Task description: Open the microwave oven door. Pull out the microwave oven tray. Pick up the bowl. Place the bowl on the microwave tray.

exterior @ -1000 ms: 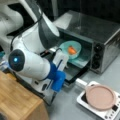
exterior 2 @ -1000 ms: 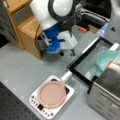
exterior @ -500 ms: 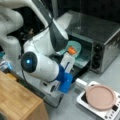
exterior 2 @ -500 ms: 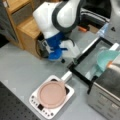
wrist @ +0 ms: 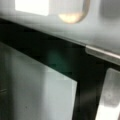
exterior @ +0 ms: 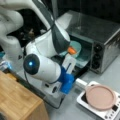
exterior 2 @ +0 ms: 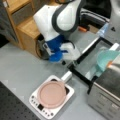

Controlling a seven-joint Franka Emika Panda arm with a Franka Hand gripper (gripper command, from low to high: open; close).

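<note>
Gripper (exterior 2: 65, 53) beside lowered door (exterior 2: 86, 61)

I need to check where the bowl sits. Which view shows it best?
A front view shows the bowl best, partly hidden by the oven, at the oven mouth. In a front view the arm partly hides it. The wrist view shows no bowl.
</note>
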